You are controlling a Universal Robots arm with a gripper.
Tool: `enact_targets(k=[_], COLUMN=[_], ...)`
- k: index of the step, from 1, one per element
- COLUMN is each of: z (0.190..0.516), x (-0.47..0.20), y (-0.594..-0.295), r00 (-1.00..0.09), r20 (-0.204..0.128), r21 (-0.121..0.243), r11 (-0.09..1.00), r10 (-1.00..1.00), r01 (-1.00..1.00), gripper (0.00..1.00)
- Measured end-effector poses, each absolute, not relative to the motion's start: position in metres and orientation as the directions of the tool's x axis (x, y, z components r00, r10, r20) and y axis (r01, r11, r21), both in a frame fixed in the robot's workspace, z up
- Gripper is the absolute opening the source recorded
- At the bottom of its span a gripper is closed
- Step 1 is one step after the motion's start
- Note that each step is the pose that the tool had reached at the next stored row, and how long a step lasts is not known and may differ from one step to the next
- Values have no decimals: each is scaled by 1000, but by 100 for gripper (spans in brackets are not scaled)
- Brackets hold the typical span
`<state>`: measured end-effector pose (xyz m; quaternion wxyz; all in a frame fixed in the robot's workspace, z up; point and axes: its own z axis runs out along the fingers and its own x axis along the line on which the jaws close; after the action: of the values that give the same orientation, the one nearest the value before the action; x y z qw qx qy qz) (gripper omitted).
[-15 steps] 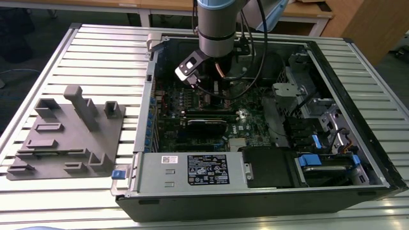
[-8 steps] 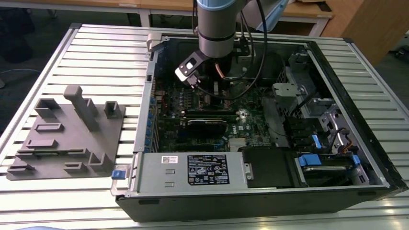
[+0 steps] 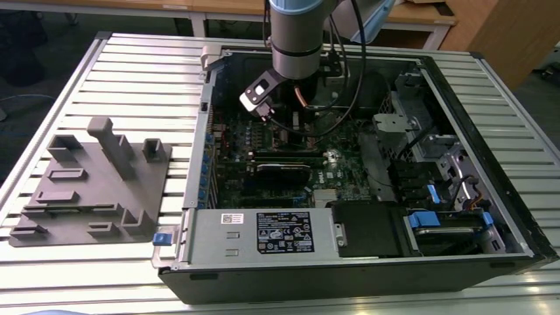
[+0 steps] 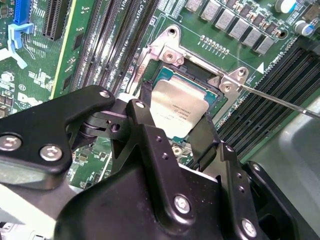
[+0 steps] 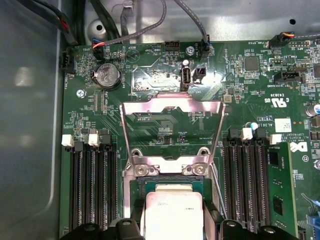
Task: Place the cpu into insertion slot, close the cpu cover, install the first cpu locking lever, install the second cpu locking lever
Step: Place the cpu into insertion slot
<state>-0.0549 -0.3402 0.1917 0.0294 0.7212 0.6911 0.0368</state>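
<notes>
**Two fingers pinch the cpu**

We see the gripper clamped on the chip, one black finger at each side edge, metal top facing up. Right beneath the jaws sits the insertion slot, its dark interior peeking out past the chip. Whether the chip is seated, we cannot tell. Just beyond the jaws, the cpu cover lies flipped open over the green board. A thin locking lever juts away to one side, and black memory slots flank the jaws on both sides.
</notes>
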Motion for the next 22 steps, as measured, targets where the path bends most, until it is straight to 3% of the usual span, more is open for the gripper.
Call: enact_targets(k=[22], z=[192], x=[-55], y=[-341], r00=[17], r20=[17], r21=[96], r11=[-19], r10=[1000], r01=[995], gripper=[54])
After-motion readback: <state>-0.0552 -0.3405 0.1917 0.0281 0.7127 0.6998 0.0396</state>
